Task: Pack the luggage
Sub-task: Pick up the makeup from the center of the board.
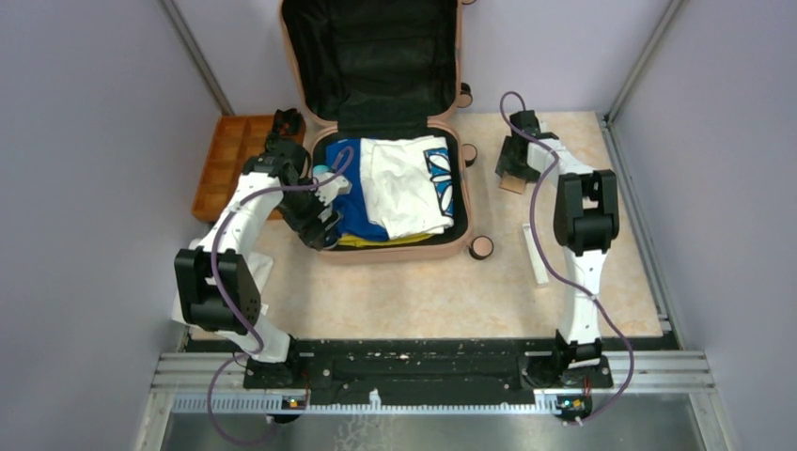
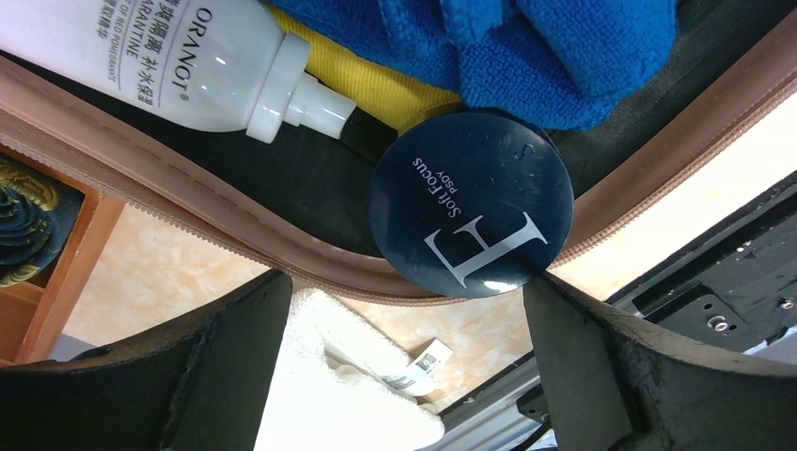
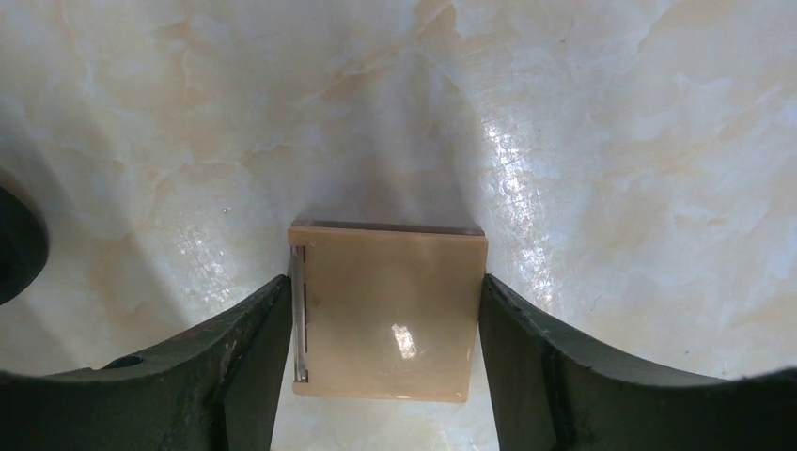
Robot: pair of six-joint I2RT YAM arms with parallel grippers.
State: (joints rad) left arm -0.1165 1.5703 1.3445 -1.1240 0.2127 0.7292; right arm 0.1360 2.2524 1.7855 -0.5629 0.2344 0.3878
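Observation:
The peach-pink luggage [image 1: 399, 252] lies open, lid up at the back, its base full of folded white, blue and yellow clothes. My left gripper [image 1: 320, 218] hangs over its front left corner. In the left wrist view the left gripper [image 2: 399, 291] is open and empty, fingers wide apart. Just past them a round navy compact [image 2: 470, 202] rests inside the luggage rim [image 2: 188, 202], beside a white bottle [image 2: 179, 56]. My right gripper [image 1: 515, 169] is down on the table right of the luggage. The right gripper [image 3: 385, 282] has both fingertips against a tan square case [image 3: 385, 319] that lies on the table.
An orange compartmented tray [image 1: 230, 160] stands left of the luggage. A white towel [image 2: 320, 376] lies on the table under the left arm. A white strip [image 1: 536, 252] lies near the right arm. The luggage wheels [image 1: 481, 248] stick out on its right side.

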